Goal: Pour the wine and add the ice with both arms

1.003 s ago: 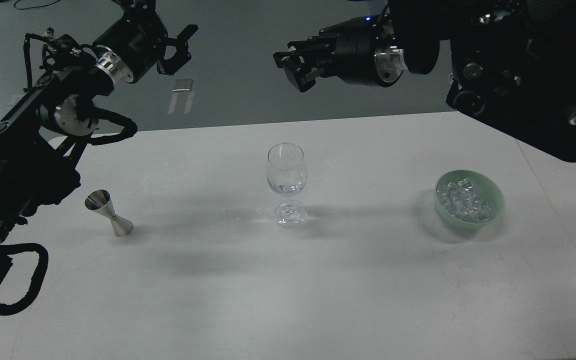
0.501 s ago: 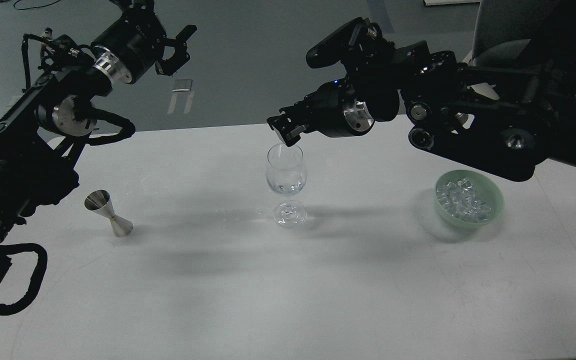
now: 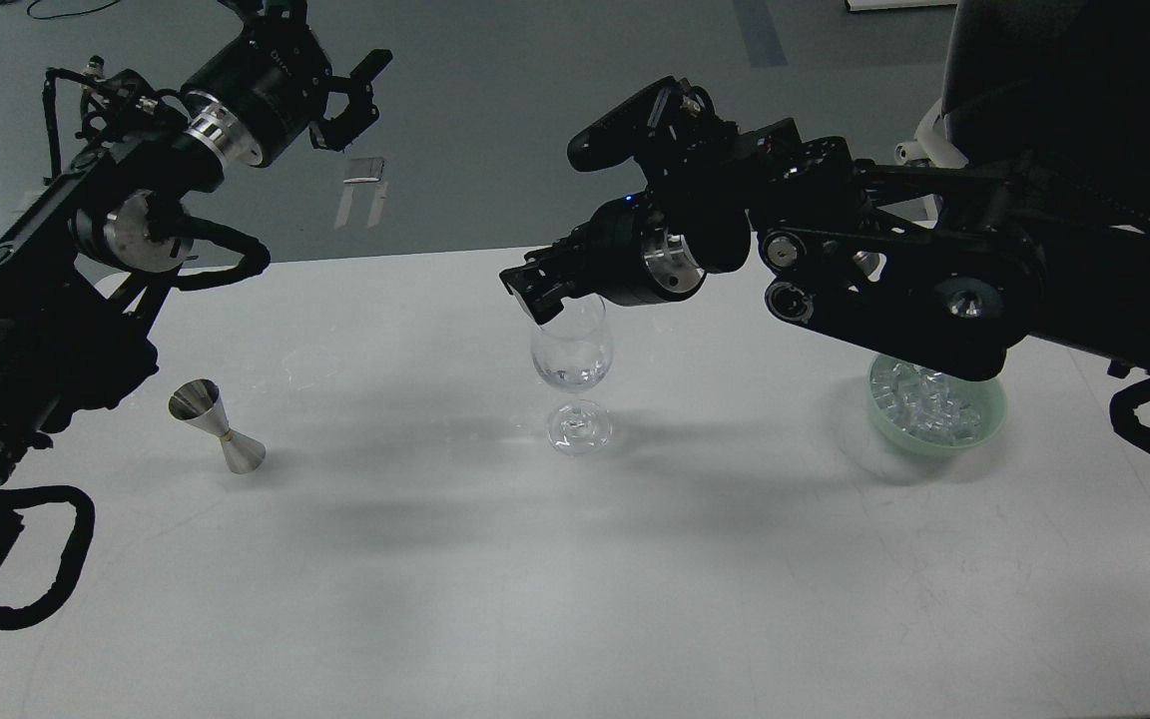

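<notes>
1. Spanning the lower view: pale bench (image 3: 435,599), bare across its near half, carrying every loose item.
2. Reaching in from the right: right arm (image 3: 934,290), stretched low across the bench, forearm passing over and partly hiding the green bowl (image 3: 974,427). Risk judged here: a further drop of that forearm could clip the bowl rim and scatter the contents.
3. Rising from the left: left arm (image 3: 136,210), lifted high and well apart from everything on the bench.
4. Hovering at the rim of the wine glass (image 3: 572,350): right tool (image 3: 525,292), fingers drawn close, though too dark to tell whether pressed together or pinching a cube. Risk: the tall, stemmed glass looks top-heavy, so any sideways push at the rim could topple it; a cube let go off-centre would bounce off the rim onto the bench.
5. Held up over the floor beyond the bench: left tool (image 3: 350,92), fingers spread, gripping nothing.
6. Sitting in the green bowl, partly hidden by the forearm: ice (image 3: 919,414), a heap of clear cubes, well apart from the glass.
7. Standing near the left edge, untouched: steel jigger (image 3: 216,424), tilted in appearance. Risk: a careless descent of the left arm could knock it over.
8. Showing in the glass bowl: only a faint clear glint, contents not identifiable.
</notes>
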Robot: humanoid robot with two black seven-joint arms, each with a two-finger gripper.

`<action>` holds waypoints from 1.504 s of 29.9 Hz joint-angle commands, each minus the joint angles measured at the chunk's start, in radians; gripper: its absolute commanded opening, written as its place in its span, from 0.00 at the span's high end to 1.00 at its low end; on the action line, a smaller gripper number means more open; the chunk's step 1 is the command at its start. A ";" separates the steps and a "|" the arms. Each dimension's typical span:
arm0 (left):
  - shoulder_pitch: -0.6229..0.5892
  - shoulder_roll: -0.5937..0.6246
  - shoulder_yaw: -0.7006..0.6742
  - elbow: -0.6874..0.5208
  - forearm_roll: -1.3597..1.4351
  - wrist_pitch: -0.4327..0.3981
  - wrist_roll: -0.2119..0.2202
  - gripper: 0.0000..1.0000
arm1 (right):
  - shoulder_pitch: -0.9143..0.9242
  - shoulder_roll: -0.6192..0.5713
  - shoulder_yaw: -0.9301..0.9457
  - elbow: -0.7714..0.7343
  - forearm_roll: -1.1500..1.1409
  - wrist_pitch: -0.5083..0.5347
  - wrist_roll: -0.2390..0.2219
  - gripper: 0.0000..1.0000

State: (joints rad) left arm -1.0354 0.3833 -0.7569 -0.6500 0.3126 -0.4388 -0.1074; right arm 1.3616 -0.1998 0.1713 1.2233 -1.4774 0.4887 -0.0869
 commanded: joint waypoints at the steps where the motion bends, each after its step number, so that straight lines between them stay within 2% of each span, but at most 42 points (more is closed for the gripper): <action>1: -0.002 0.000 -0.001 0.000 0.000 0.000 0.000 0.01 | 0.019 -0.003 -0.027 0.004 0.009 0.000 -0.001 0.80; 45: -0.002 0.016 -0.001 0.000 -0.001 -0.006 0.000 0.01 | 0.024 -0.030 -0.046 0.028 0.009 0.000 -0.004 0.77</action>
State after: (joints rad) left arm -1.0356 0.3989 -0.7578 -0.6496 0.3114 -0.4449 -0.1074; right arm 1.3843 -0.2210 0.1259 1.2388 -1.4680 0.4887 -0.0905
